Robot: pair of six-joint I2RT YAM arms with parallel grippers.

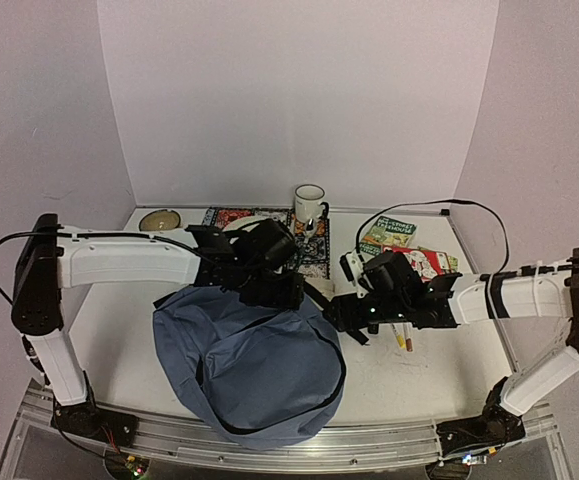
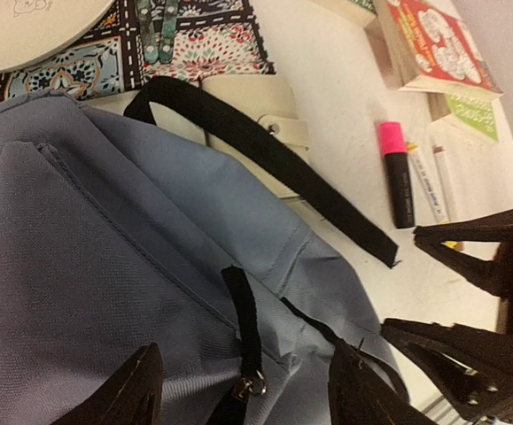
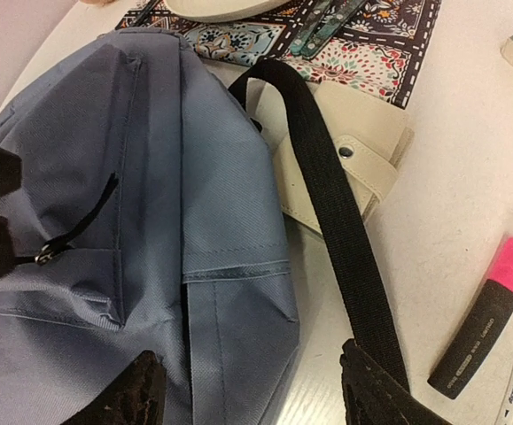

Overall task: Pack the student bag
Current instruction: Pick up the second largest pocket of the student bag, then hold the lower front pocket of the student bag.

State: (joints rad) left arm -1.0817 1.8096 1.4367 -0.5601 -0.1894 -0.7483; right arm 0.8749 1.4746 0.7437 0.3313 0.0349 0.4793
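The student bag lies slumped at the near middle of the table, slate-blue with black straps. My left gripper hangs open just over its top. Its fingers stand either side of the black zipper pull and its metal ring, and touch neither. My right gripper is open too. It straddles the bag's right-hand corner, with the loose black strap running down beside its right finger. In the top view, the left gripper and right gripper sit close together at the bag's far edge.
A cream snap case lies half under the strap. A pink highlighter and pens lie right of it, with books beyond. At the back are a patterned mat, a white plate, a mug and a small dish.
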